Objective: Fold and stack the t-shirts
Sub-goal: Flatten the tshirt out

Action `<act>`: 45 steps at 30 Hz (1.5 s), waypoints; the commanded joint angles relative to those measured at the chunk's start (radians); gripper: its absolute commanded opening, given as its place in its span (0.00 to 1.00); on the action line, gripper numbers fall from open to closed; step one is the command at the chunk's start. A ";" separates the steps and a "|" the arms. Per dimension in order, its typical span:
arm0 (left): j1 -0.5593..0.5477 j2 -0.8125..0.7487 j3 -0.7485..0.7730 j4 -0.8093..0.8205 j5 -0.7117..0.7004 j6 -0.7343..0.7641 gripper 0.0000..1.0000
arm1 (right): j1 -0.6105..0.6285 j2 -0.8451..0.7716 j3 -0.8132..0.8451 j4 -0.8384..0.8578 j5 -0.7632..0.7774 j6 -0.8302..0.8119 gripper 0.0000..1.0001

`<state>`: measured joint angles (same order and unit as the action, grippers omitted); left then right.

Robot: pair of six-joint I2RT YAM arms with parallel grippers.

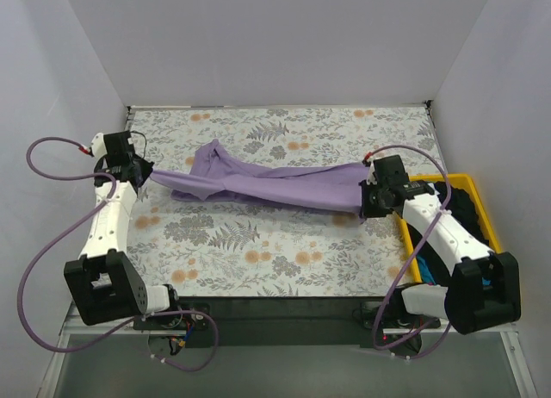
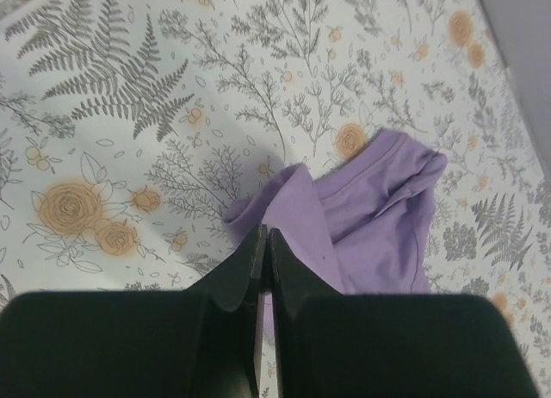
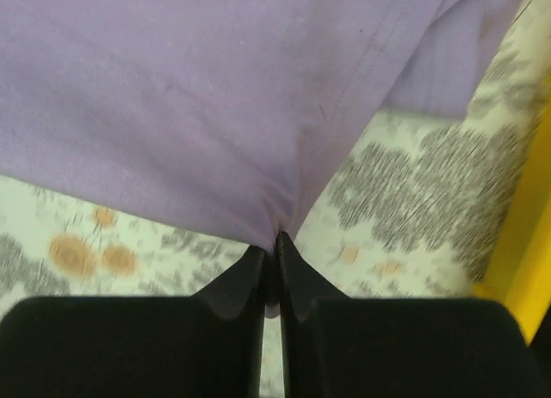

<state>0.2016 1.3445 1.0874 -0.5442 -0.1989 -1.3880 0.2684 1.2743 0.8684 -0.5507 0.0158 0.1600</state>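
Step in hand, as judged: spreading the lavender t-shirt (image 1: 275, 184) flat ahead of the first fold; find it stretched as a twisted band from left to right across the middle of the counter (image 1: 258, 256), its ends lifted off the surface, bunched toward the far left-centre.

Note the left claw (image 1: 148, 172) clenched on the left end of the fabric; note the right claw (image 1: 368, 202) clenched on a thin pinch at the right end, just beside the yellow tray (image 1: 448, 178); confirm in both wrist views by purple cloth trapped between closed fingers.

Draw both claws apart evenly along the left-right line; avoid jerks, given probable slip at such thin pinches; untwist the band before lowering; lay down with the long edges parallel to the near edge; release only after flat contact; check for a folded-over flap near the left end.

Treat the counter as flat, printed with grey ferns and orange flowers; expect some drag on soft cloth, as a judgement. Observe plain pale walls (image 1: 275, 45) on the far, left and right sides; allow little margin at right, beside the tray holding a black t-shirt (image 1: 463, 210).
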 commanded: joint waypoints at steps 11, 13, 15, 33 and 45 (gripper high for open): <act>0.007 -0.143 -0.187 0.053 -0.065 -0.025 0.00 | -0.017 -0.147 -0.042 -0.232 -0.165 0.078 0.55; 0.004 -0.153 -0.207 0.076 -0.048 -0.026 0.00 | -0.023 -0.132 -0.023 -0.166 -0.119 0.087 0.52; 0.001 -0.154 -0.234 0.093 -0.037 -0.025 0.00 | -0.024 -0.089 -0.023 -0.042 -0.090 0.107 0.45; -0.002 -0.099 -0.327 0.204 0.041 -0.009 0.00 | -0.080 0.569 0.304 0.356 0.087 0.096 0.42; -0.001 -0.062 -0.343 0.253 0.167 -0.008 0.00 | -0.038 0.489 0.396 0.105 0.186 0.105 0.74</act>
<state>0.2008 1.2884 0.7429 -0.3244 -0.0738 -1.4029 0.1944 1.9087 1.3392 -0.3164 0.1345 0.2287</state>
